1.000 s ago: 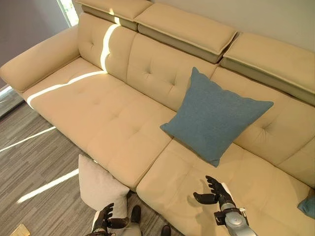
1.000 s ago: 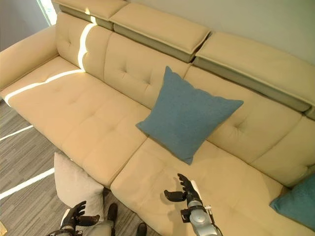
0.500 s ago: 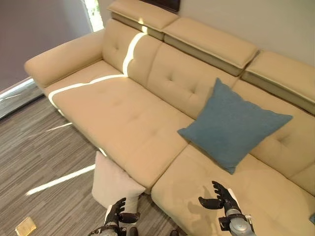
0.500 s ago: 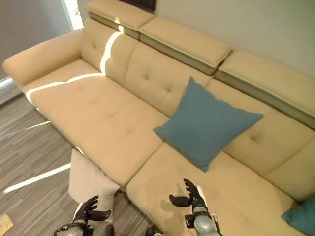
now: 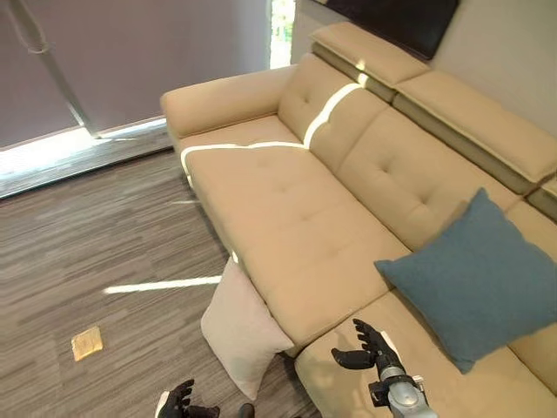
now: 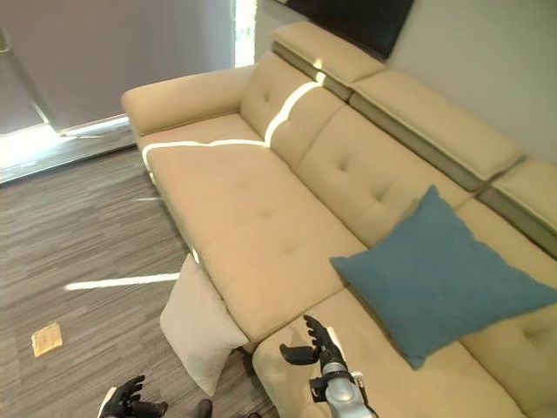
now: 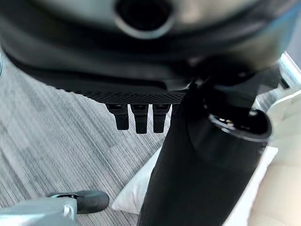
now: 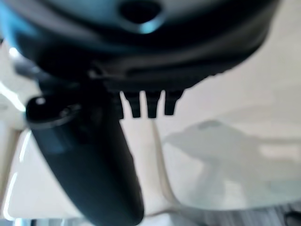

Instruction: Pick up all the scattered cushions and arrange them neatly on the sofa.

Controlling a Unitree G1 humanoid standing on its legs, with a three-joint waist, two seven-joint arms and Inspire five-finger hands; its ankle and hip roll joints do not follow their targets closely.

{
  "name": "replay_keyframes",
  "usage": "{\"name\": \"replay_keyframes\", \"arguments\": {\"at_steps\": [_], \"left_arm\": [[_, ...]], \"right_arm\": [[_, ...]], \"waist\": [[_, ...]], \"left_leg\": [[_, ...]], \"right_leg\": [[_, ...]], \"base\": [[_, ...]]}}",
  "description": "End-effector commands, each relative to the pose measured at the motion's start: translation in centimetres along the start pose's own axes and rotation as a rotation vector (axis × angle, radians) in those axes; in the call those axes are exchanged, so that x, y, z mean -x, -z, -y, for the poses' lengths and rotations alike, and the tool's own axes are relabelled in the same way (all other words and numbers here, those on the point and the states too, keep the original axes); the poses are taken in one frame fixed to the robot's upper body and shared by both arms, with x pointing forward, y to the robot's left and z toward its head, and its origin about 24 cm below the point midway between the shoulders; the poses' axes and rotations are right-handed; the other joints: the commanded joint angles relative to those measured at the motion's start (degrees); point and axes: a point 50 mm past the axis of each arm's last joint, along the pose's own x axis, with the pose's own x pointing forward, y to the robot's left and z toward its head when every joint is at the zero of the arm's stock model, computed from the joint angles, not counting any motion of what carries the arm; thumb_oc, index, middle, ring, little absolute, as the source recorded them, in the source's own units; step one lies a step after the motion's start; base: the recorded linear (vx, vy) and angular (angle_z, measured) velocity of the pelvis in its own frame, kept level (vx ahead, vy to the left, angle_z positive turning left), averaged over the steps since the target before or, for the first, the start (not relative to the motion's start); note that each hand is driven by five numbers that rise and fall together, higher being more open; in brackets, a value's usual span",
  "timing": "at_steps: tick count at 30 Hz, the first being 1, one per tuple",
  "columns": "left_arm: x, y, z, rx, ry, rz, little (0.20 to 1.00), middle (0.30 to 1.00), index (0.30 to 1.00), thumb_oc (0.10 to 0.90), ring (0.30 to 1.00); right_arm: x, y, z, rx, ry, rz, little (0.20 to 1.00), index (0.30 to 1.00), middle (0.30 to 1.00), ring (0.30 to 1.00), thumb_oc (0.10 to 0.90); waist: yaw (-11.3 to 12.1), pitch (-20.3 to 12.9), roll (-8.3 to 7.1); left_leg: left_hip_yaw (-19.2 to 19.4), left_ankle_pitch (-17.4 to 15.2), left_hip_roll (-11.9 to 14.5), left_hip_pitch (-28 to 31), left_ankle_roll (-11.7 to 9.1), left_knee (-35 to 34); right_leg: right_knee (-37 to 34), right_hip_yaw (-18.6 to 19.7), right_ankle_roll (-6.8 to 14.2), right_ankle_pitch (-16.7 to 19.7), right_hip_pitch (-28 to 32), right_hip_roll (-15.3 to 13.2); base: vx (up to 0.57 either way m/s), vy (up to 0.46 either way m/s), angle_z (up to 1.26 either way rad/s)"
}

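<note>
Next up — white cushion [image 5: 243,329] leaning on sofa [image 5: 296,218] front: reach low with left hand [image 5: 178,402], relaxed-open and empty, right hand [image 5: 364,345] likewise — grab a corner.

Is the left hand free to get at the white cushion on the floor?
Probably yes: the left hand is open and empty near the white cushion, which leans against the sofa front, with bare floor between.

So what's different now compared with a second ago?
Mostly the view: the robot's head has swung to its left, so the whole scene has shifted. The blue square cushion still leans on the beige sofa, the pale grey cushion still stands on the floor, and both hands remain open, holding nothing.
</note>
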Motion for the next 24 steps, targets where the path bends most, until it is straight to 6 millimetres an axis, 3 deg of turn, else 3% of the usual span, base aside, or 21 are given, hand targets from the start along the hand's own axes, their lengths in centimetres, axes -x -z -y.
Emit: {"name": "replay_keyframes", "arguments": {"at_steps": [1,3,4,6,8,9,13,14,15,19,20,21,22,23,24], "left_arm": [[-0.6,-2.6,-0.2,0.028,-0.022,0.110,0.900,0.900,0.900,0.800,0.900],[-0.5,-2.2,-0.4,0.030,-0.032,0.096,0.900,0.900,0.900,0.800,0.900],[-0.4,-1.9,-0.5,0.039,-0.042,0.082,0.900,0.900,0.900,0.800,0.900],[-0.4,-1.9,-0.6,0.039,-0.042,0.082,0.900,0.900,0.900,0.800,0.900],[-0.4,-1.7,-0.4,0.076,-0.051,0.079,0.900,0.900,0.900,0.800,0.900],[-0.4,-1.8,-0.1,0.079,-0.043,0.078,0.900,0.900,0.900,0.800,0.900],[-0.3,-1.5,0.4,0.024,-0.008,0.068,0.900,0.900,0.900,0.800,0.900],[-0.4,-1.9,0.7,-0.032,0.019,0.089,0.900,0.900,0.900,0.800,0.900],[-0.5,-2.2,0.6,-0.050,0.022,0.096,0.900,0.900,0.900,0.800,0.900],[-0.8,-3.0,-0.5,-0.087,-0.001,0.121,0.900,0.900,0.900,0.800,0.900],[-0.9,-3.3,-0.9,-0.081,-0.017,0.128,0.900,0.900,0.900,0.800,0.900],[-0.9,-3.3,-1.5,-0.073,-0.033,0.130,0.900,0.900,0.900,0.800,0.900],[-0.9,-3.3,-1.5,-0.073,-0.033,0.130,0.900,0.900,0.900,0.800,0.900],[-0.8,-2.9,-1.9,-0.064,-0.039,0.117,0.900,0.900,0.900,0.800,0.900],[-0.8,-2.7,-2.2,-0.056,-0.043,0.110,0.900,0.900,0.900,0.800,0.900]], "right_arm": [[-0.7,-3.6,1.7,-0.021,0.063,0.170,0.900,0.900,0.900,0.900,0.800],[-0.6,-3.6,1.6,-0.016,0.057,0.175,0.900,0.900,0.900,0.900,0.800],[-0.6,-3.7,1.3,-0.009,0.043,0.179,0.900,0.900,0.900,0.900,0.800],[-0.6,-3.7,1.3,-0.009,0.043,0.179,0.900,0.900,0.900,0.900,0.800],[-0.6,-3.6,1.0,-0.001,0.034,0.172,0.900,0.900,0.900,0.900,0.800],[-0.5,-3.4,1.3,-0.001,0.045,0.167,0.900,0.900,0.900,0.900,0.800],[-0.2,-2.5,1.7,-0.003,0.058,0.139,0.900,0.900,0.900,0.900,0.800],[-0.1,-2.1,1.6,-0.010,0.057,0.128,0.900,0.900,0.900,0.900,0.800],[-0.1,-2.1,1.4,-0.015,0.052,0.122,0.900,0.900,0.900,0.900,0.800],[-0.4,-2.8,0.4,-0.015,0.029,0.134,0.900,0.900,0.900,0.900,0.800],[-0.7,-3.4,-0.1,-0.002,0.015,0.150,0.900,0.900,0.900,0.900,0.800],[-0.8,-4.1,-0.5,0.015,-0.007,0.178,0.900,0.900,0.900,0.900,0.800],[-0.8,-4.1,-0.5,0.016,-0.007,0.178,0.900,0.900,0.900,0.900,0.800],[-0.9,-4.3,-0.7,0.036,-0.020,0.182,0.900,0.900,0.900,0.900,0.800],[-0.9,-4.2,-0.8,0.043,-0.027,0.176,0.900,0.900,0.900,0.900,0.800]], "waist": [[0.1,0.6,-2.50],[0.4,0.2,-2.67],[0.9,0.0,-3.13],[0.9,0.0,-3.14],[2.1,0.2,-3.19],[2.1,0.3,-2.62],[1.5,-0.8,-1.55],[0.6,-0.8,-1.50],[0.5,-0.7,-1.70],[0.4,0.0,-2.06],[1.0,0.4,-1.66],[1.8,0.8,-1.03],[1.9,0.9,-1.04],[1.9,0.8,-0.63],[1.6,0.5,-0.63]], "left_leg": [[16.9,-9.2,3.7,-2.2,1.1,9.5],[16.5,-8.6,4.6,-2.4,1.2,8.3],[14.1,-6.7,6.2,-3.5,0.8,6.7],[14.1,-6.7,6.2,-3.5,0.7,6.7],[5.7,-1.9,10.9,-5.8,-1.3,3.0],[3.4,0.0,12.4,-6.7,-2.2,1.7],[4.0,-0.8,13.0,-4.3,-2.6,-0.7],[4.3,-2.8,10.7,-4.6,-2.2,2.7],[4.8,-4.0,9.6,-4.8,-1.7,4.2],[7.9,-5.8,7.8,-4.0,0.0,4.9],[9.9,-6.1,7.9,-3.2,0.5,4.6],[12.3,-6.4,7.9,-1.7,1.0,3.8],[12.3,-6.4,7.9,-1.5,1.0,3.7],[13.8,-6.2,7.0,0.4,1.8,2.2],[14.3,-5.9,6.4,0.9,2.1,1.5]], "right_leg": [[-7.2,1.0,6.4,9.2,0.5,-2.3],[-7.4,1.3,6.5,9.1,0.7,-2.4],[-7.5,1.8,6.5,8.7,0.9,-2.6],[-7.4,1.8,6.5,8.6,1.0,-2.6],[-7.3,4.6,6.5,6.9,2.0,-2.8],[-6.8,5.4,6.9,6.1,2.7,-3.4],[-5.5,5.8,7.9,5.2,3.4,-5.0],[-3.5,6.6,9.2,6.4,2.9,-7.7],[-2.4,7.4,9.5,7.1,2.3,-8.5],[1.0,7.9,10.5,12.9,-1.0,-11.2],[2.2,5.4,10.2,14.2,-2.5,-12.4],[3.4,-0.4,9.7,13.9,-3.6,-14.1],[3.4,-0.4,9.7,13.8,-3.5,-14.1],[4.0,-3.8,8.4,11.1,-3.0,-12.0],[4.4,-3.5,8.0,9.6,-3.2,-9.3]], "base": [[0.04,0.082,0.51],[0.10,0.101,0.31],[0.12,0.107,0.05],[0.08,0.100,-0.08],[0.22,0.386,-0.33],[0.23,0.497,-0.61],[0.14,0.355,-0.34],[0.17,0.573,-0.07],[0.13,0.560,0.01],[0.00,0.271,-0.17],[-0.10,0.472,-0.67],[-0.08,0.381,-0.51],[-0.03,0.433,-1.18],[0.03,0.300,-1.15],[0.03,0.358,-1.34]]}}
